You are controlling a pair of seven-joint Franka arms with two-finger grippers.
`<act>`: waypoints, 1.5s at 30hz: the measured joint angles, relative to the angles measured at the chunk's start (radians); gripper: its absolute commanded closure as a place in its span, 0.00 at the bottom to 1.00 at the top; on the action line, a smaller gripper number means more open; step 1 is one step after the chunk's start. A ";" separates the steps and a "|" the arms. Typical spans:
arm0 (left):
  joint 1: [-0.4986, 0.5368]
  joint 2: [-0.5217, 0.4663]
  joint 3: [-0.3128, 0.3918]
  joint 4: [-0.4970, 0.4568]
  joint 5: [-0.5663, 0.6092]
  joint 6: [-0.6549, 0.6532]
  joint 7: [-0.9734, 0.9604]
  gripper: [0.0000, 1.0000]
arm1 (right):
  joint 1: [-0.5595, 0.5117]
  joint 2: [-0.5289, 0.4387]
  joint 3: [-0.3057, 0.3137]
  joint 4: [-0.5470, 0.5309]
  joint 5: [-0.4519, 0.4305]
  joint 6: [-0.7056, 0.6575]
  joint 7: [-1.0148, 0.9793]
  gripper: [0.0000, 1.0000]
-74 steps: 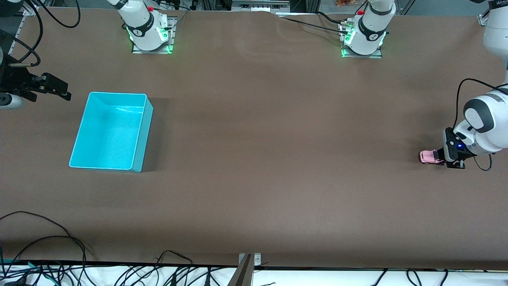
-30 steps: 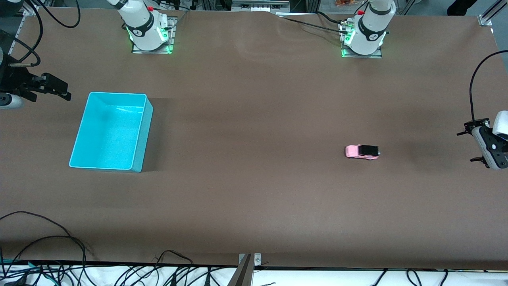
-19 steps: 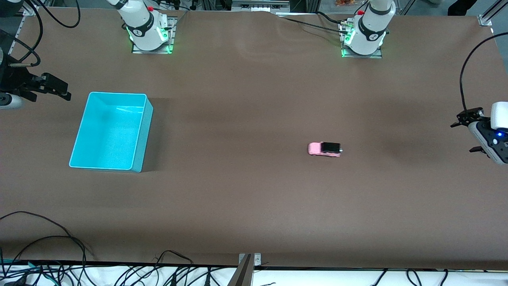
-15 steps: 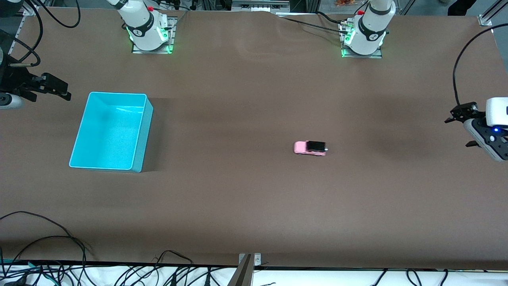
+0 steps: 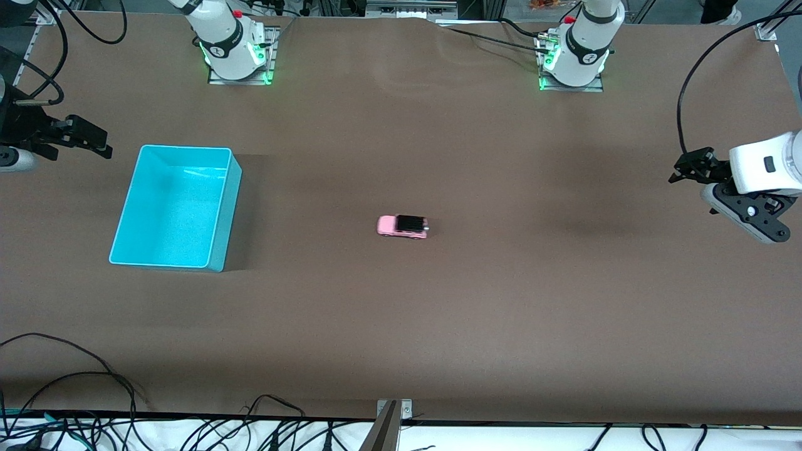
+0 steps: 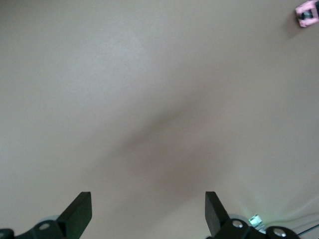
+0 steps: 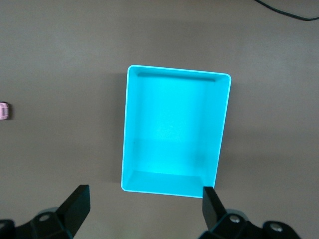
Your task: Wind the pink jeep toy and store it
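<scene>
The pink jeep toy [image 5: 402, 226] stands free on the brown table near its middle, nose toward the turquoise bin [image 5: 172, 210]. It also shows small at the edge of the left wrist view [image 6: 305, 15] and of the right wrist view [image 7: 4, 110]. My left gripper [image 5: 692, 194] is open and empty, up over the left arm's end of the table, well away from the jeep; its own view [image 6: 148, 214] shows only bare table between its fingers. My right gripper [image 5: 100, 145] is open and empty, waiting beside the bin, which shows in the middle of its view [image 7: 174, 129].
The bin is empty and stands toward the right arm's end of the table. The two arm bases [image 5: 235, 53] [image 5: 573, 59] stand along the edge farthest from the front camera. Cables [image 5: 94, 388] lie along the edge nearest the front camera.
The left gripper let go of the jeep, opened and rose away. The jeep rolled on its own across the table from the left arm's end to the middle, toward the bin.
</scene>
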State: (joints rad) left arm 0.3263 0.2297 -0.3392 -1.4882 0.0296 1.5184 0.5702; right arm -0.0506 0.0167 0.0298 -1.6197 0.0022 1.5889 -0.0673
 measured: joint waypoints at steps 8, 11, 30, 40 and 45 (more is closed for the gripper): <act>-0.001 -0.014 -0.021 0.000 0.000 -0.031 -0.127 0.00 | 0.000 0.000 0.000 0.000 0.000 0.000 0.000 0.00; -0.001 -0.016 -0.020 0.000 0.000 -0.033 -0.135 0.00 | 0.000 0.000 0.000 0.000 0.000 0.000 0.000 0.00; -0.122 -0.054 0.093 -0.012 0.000 -0.046 -0.172 0.00 | 0.000 0.000 0.000 0.000 0.000 0.000 0.000 0.00; -0.210 -0.136 0.182 -0.085 0.000 0.061 -0.233 0.00 | 0.000 0.000 0.000 0.000 0.000 0.000 0.000 0.00; -0.217 -0.165 0.194 -0.114 0.000 0.071 -0.273 0.00 | 0.001 0.000 0.003 0.000 0.000 -0.003 -0.001 0.00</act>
State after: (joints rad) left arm 0.1090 0.0648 -0.1456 -1.6025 0.0299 1.5894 0.2971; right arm -0.0496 0.0171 0.0324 -1.6197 0.0022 1.5855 -0.0687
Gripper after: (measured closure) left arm 0.000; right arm 0.000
